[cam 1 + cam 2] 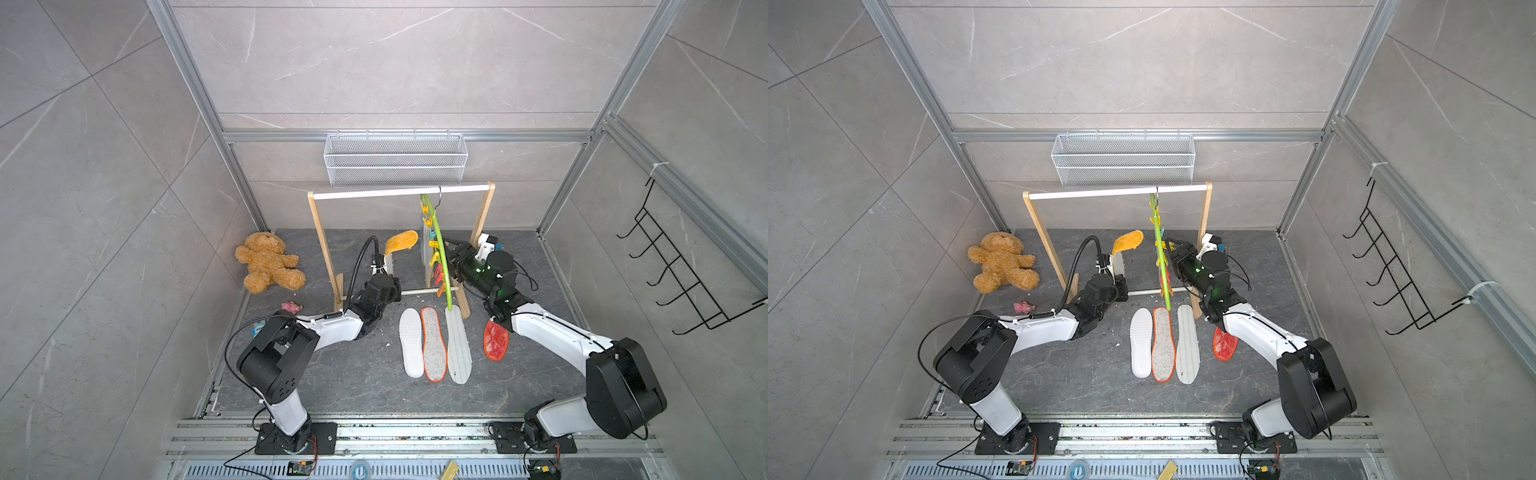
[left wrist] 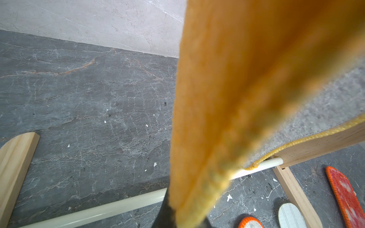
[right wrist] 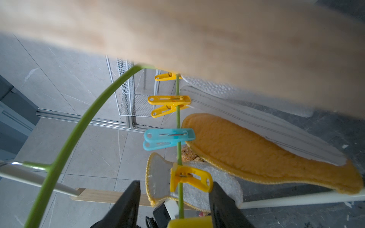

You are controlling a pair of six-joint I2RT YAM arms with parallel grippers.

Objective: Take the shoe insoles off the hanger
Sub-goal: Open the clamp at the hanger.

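1. Left pincer (image 1: 388,261): pressed together on one end of an orange-yellow insole (image 1: 402,242). In the left wrist view the pile rises straight out of the jaws.
2. Location of the held insole: on the left arm's side of the hanger (image 1: 441,253), near it. Its long axis climbs from the pincer, and the free end curls over toward the hanger.
3. Right pincer (image 3: 175,185): spread, on the far side of the hanger from the held insole. The jaws stand astride a yellow clip (image 3: 190,178) on the hanger's thin green rod. Contact with the clip cannot be confirmed.
4. The insole's grey underside shows directly behind that clip in the right wrist view. Both top views show a narrow gap between insole and hanger. Judged free of the clip, but not certain.
5. Governing relation: the hanger lies between the two pincers, and only the left arm has a hold. The coming move should carry the insole away from the hanger on the left arm's side and keep the curled end clear of the clips.
6. Hung on the hanger: a second orange insole (image 3: 256,156) under a blue clip (image 3: 167,138), and a hanging striped insole (image 3: 246,116) above it.
7. On the surface (image 1: 353,374) in front of the hanger's lower end lie a white insole (image 1: 410,343), an orange-rimmed insole (image 1: 433,345), a flat striped insole (image 1: 458,351) and a red insole (image 1: 496,341).
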